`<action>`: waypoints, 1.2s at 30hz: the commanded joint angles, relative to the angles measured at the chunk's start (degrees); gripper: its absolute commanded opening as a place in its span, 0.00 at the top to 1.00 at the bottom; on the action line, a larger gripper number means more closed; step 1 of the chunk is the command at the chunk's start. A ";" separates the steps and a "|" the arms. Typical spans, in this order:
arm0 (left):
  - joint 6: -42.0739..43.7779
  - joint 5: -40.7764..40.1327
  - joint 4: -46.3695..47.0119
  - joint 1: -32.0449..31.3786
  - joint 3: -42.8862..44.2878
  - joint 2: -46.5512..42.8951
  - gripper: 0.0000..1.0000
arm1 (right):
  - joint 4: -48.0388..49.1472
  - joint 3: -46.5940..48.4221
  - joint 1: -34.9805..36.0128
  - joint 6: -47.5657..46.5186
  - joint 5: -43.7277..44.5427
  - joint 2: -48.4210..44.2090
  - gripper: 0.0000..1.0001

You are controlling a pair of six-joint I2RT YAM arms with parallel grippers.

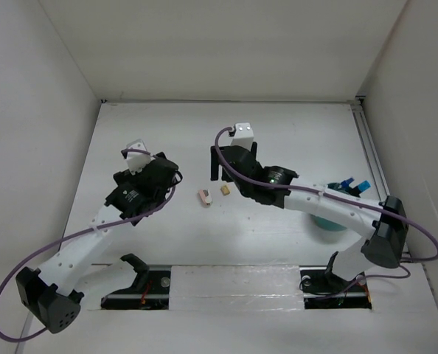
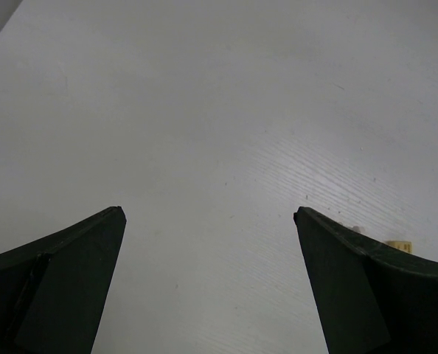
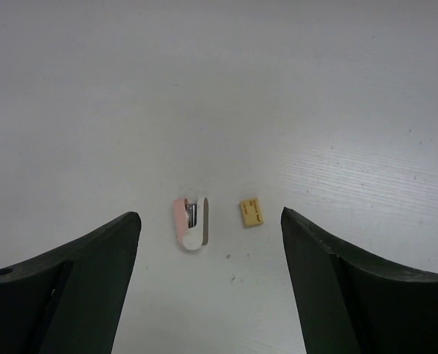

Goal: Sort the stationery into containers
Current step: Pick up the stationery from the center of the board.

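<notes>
Two pieces of stationery lie mid-table: a pinkish block with a white side and a small tan eraser. My right gripper hangs open just beyond them, and both pieces show on the table between its fingers, untouched. My left gripper is open wide over bare table to their left; a corner of the tan eraser peeks past its right finger. The teal cup stands at the right, mostly hidden under my right arm, with blue-capped items sticking out of it.
White walls close in the table on the left, back and right. A metal rail runs along the right edge. The arm bases and their mounts fill the near edge.
</notes>
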 commanded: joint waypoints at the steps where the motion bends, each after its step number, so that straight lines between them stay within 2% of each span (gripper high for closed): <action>1: -3.58 -4.17 -2.47 0.26 2.45 -0.16 0.00 | 3.70 -2.99 0.08 -1.50 -3.07 -3.52 0.17; 7: -2.89 -3.66 -1.76 0.26 2.45 -2.97 0.00 | 4.31 -7.48 -2.11 -0.11 -6.50 -7.02 0.17; 10: -2.26 -2.95 -1.24 0.26 1.92 -3.59 0.00 | 4.31 -10.46 -5.44 -0.09 -10.28 -9.49 0.17; 15: -0.43 -0.67 -0.71 0.26 1.92 -1.40 0.00 | 0.37 -12.14 -9.40 -1.84 -14.93 -12.40 0.14; 20: 3.26 2.84 2.53 0.26 2.45 -0.16 0.00 | -2.02 -13.02 -13.71 -2.99 -17.75 -11.87 0.15; 24: 4.41 4.17 2.54 0.26 2.45 1.77 0.00 | -3.60 -11.18 -15.55 -6.24 -21.79 -7.58 0.18; 27: 4.41 4.17 2.54 0.26 2.45 1.77 0.00 | -5.01 -7.84 -15.56 -7.74 -24.87 -2.82 0.28; 29: 4.41 4.17 2.02 0.26 2.45 1.17 0.00 | -6.06 -5.91 -15.56 -7.74 -25.58 3.40 0.30; 36: 4.41 3.55 2.02 0.26 2.45 -1.38 0.00 | -5.36 -0.37 -12.31 -7.21 -26.64 17.56 0.32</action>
